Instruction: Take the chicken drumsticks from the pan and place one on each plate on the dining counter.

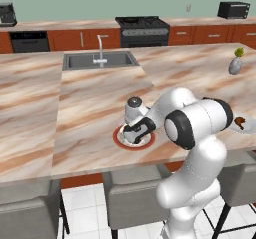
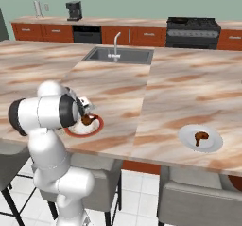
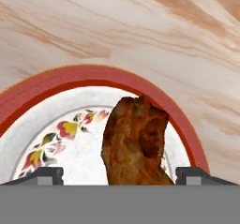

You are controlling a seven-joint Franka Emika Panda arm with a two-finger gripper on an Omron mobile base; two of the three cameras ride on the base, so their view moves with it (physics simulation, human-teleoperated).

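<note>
Jaws are standing wide apart, with a drumstick (image 3: 136, 143) sitting loose between the two tips near the bottom middle of the hand view, so the gripper (image 3: 119, 174) is letting go, not squeezing. It is hanging low over the red-rimmed plate (image 2: 97, 126) at the lower left of the right base view, I think so the meat drops gently. I am counting two drumsticks and two plates: the other drumstick (image 2: 201, 137) is lying on the plain plate (image 2: 186, 134) at the lower right. Both plates are resting on the dining counter (image 2: 189, 88).
</note>
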